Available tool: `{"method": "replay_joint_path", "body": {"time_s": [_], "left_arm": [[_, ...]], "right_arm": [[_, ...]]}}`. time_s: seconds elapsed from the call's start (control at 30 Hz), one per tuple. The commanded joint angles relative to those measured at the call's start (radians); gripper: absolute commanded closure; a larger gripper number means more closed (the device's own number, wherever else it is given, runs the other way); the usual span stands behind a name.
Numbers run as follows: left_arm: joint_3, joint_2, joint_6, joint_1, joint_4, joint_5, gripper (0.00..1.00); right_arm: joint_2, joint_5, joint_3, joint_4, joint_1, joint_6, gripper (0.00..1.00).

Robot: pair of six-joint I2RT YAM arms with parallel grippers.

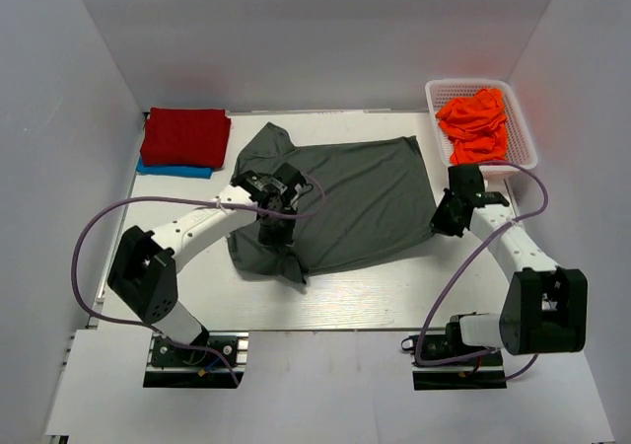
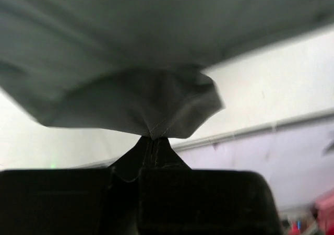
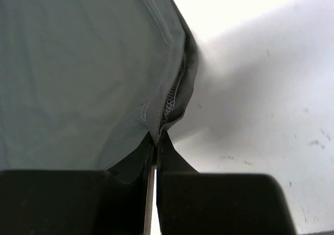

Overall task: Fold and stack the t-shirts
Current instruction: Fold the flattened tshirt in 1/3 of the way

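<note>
The red t-shirt point(image 1: 185, 135) lies folded at the far left corner of the table point(image 1: 375, 301), stacked on a folded blue t-shirt point(image 1: 173, 171) whose edge shows along its near side. Just right of that stack, the large charcoal-grey t-shirt point(image 1: 345, 202) is spread across the middle of the table, its collar toward the far left and its hem toward the right.

The left gripper point(image 1: 277, 239) is raised over the shirt's near left part, its jaws closed together on a bunch of the grey cloth. In the left wrist view the fabric gathers into a stitched peak pinched between the dark fingers point(image 2: 209, 198), and the cloth is lifted off the tabletop.

The right gripper point(image 1: 441, 217) sits at the shirt's right edge. The right wrist view shows its jaws clamped on the hem, with the seam stitching running up from the pinch.

At the far right corner, a white plastic lattice basket point(image 1: 523, 118) holds crumpled bright orange t-shirts point(image 1: 475, 123), apart from the grey one.
</note>
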Motion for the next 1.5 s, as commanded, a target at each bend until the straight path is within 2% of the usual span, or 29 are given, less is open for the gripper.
{"method": "replay_joint_path", "body": {"time_s": [0.0,0.2,0.5,0.73,0.87,0.9,0.93,1.0,1.03,1.07,1.1,1.17,1.2,1.27,1.3,1.33,1.37,1.47], "left_arm": [[0.056,-0.006,0.020,0.059,-0.001,-0.139,1.00],[0.122,0.014,0.020,0.125,0.085,-0.220,1.00],[0.205,0.067,0.132,0.200,0.246,-0.287,1.00],[0.236,0.163,0.296,0.256,0.428,-0.280,1.00],[0.266,0.247,0.529,0.276,0.522,-0.246,1.00],[0.283,0.270,0.556,0.285,0.537,-0.257,0.94],[0.308,0.299,0.580,0.294,0.537,-0.275,0.90],[0.364,0.374,0.628,0.303,0.551,-0.322,0.56],[0.400,0.396,0.640,0.314,0.568,-0.346,0.49],[0.417,0.411,0.640,0.314,0.568,-0.367,0.33],[0.441,0.440,0.640,0.326,0.568,-0.379,0.01],[0.508,0.453,0.614,0.337,0.521,-0.379,0.00],[0.523,0.453,0.590,0.337,0.480,-0.370,0.00],[0.514,0.416,0.554,0.346,0.433,-0.326,0.00],[0.492,0.390,0.513,0.346,0.433,-0.283,0.00],[0.463,0.361,0.495,0.346,0.423,-0.266,0.00],[0.376,0.286,0.475,0.346,0.432,-0.254,0.00],[0.178,0.186,0.380,0.357,0.493,-0.137,0.00]], "right_arm": [[0.055,0.017,0.092,-0.050,0.002,-0.025,1.00],[0.146,0.020,0.245,-0.058,-0.001,-0.033,1.00],[0.305,0.035,0.422,-0.065,-0.003,-0.076,1.00],[0.440,0.043,0.552,-0.073,0.000,-0.102,1.00],[0.560,0.045,0.646,-0.082,-0.003,-0.123,0.97],[0.571,0.055,0.657,-0.079,0.000,-0.137,0.94],[0.580,0.066,0.669,-0.067,0.000,-0.148,0.87],[0.609,0.057,0.695,-0.070,-0.016,-0.169,0.77],[0.614,0.042,0.703,-0.061,0.005,-0.180,0.60],[0.608,0.023,0.697,-0.059,0.006,-0.184,0.56],[0.602,0.013,0.692,-0.035,0.011,-0.200,0.52],[0.550,-0.026,0.645,-0.019,0.019,-0.233,0.39],[0.536,-0.033,0.629,0.020,0.032,-0.241,0.36],[0.469,-0.056,0.568,0.042,0.051,-0.260,0.24],[0.454,-0.066,0.543,0.071,0.062,-0.266,0.21],[0.439,-0.078,0.529,0.074,0.069,-0.263,0.18],[0.396,-0.096,0.516,0.088,0.083,-0.264,0.10],[0.349,-0.124,0.430,0.120,0.098,-0.241,0.10]]}}
